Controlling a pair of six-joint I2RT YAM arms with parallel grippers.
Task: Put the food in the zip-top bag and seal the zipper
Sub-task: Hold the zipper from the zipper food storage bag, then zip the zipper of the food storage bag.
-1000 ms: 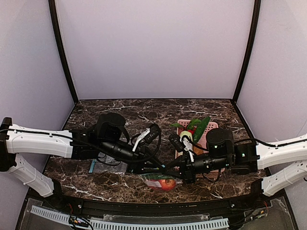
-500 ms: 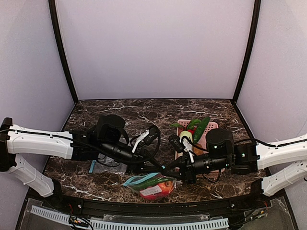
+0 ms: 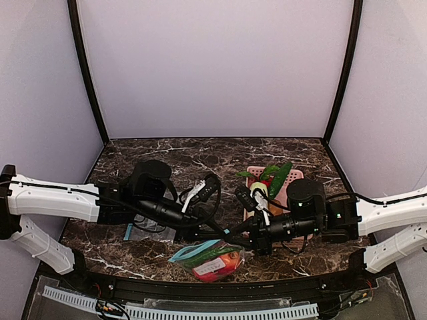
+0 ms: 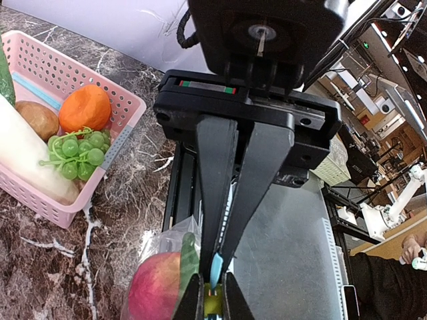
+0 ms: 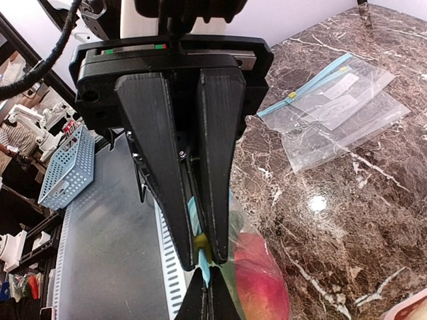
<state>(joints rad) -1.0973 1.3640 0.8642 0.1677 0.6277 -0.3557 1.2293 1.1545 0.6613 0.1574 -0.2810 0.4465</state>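
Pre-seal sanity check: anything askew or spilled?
Nothing spilled. The zip-top bag lies skewed at the near edge of the table, left fingers and right fingers both pinched on its zipper. Only one red fruit shows clearly inside.

Left wrist: zip-top bag and red fruit cut by bottom edge, basket clipped left; zipper mostly hidden by left tool.

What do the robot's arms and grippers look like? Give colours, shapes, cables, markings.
Both the left arm and right arm have white shells near the base, then black round joints with black cables. The left gripper and right gripper are black, with two flat tapering fingers on a rail bearing red and green marks.
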